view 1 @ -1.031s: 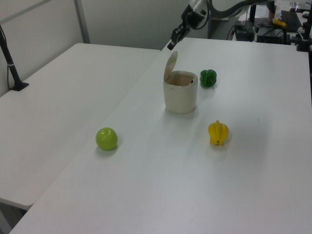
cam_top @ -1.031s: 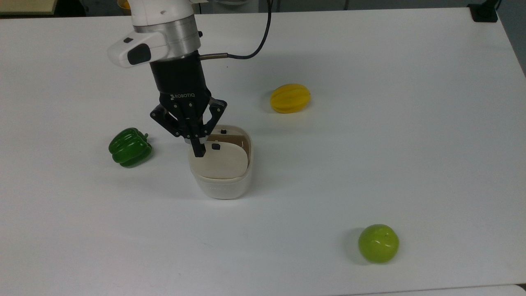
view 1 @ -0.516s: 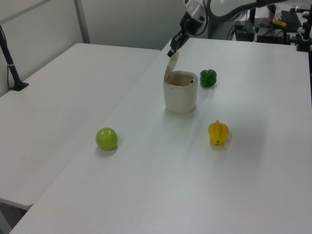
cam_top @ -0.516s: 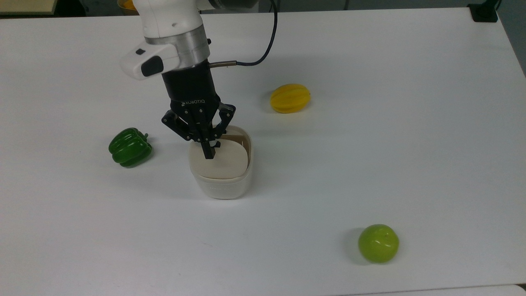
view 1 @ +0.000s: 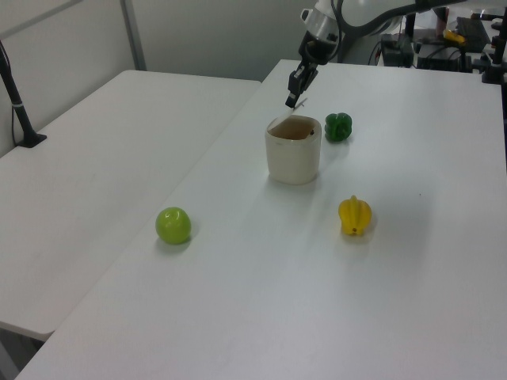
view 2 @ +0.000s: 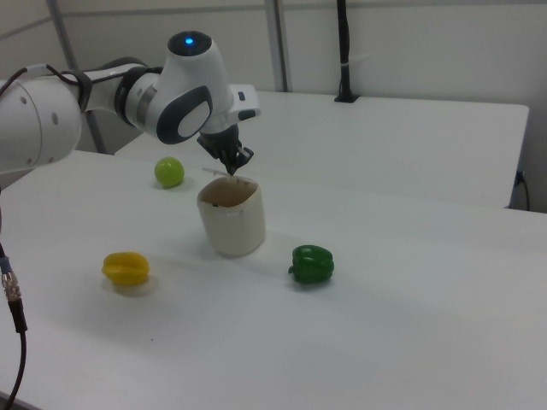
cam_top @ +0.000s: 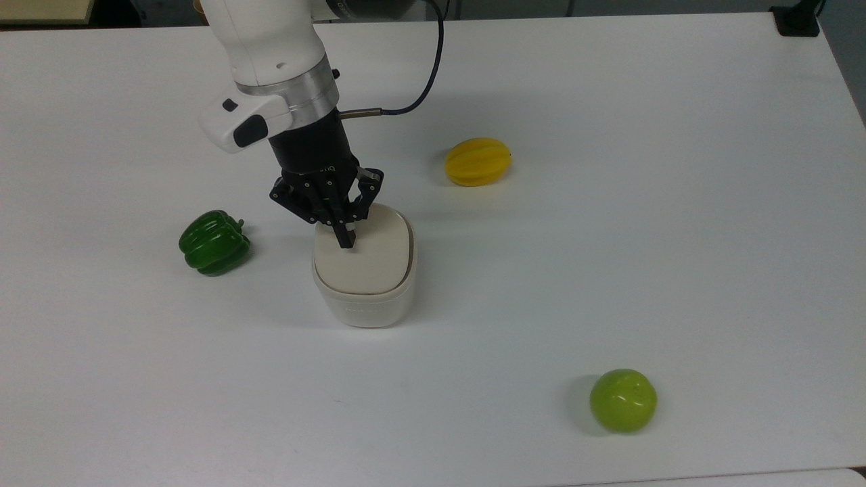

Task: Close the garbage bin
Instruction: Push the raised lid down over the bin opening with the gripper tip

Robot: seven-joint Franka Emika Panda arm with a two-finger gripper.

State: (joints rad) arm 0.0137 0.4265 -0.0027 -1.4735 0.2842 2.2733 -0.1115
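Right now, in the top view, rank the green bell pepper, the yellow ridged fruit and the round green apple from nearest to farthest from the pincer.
1. Green bell pepper, on the top view's left of the pincer.
2. Yellow ridged fruit, up on the top view's right; the gap to the pepper's rank is modest.
3. Round green apple, far at the top view's lower right.

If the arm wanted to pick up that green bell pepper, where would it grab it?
Probably from straight above, across the middle of the green bell pepper. It lies on its side with the stem toward the top view's right, so the lobed flanks give the tool two opposing faces, with bare table around it.
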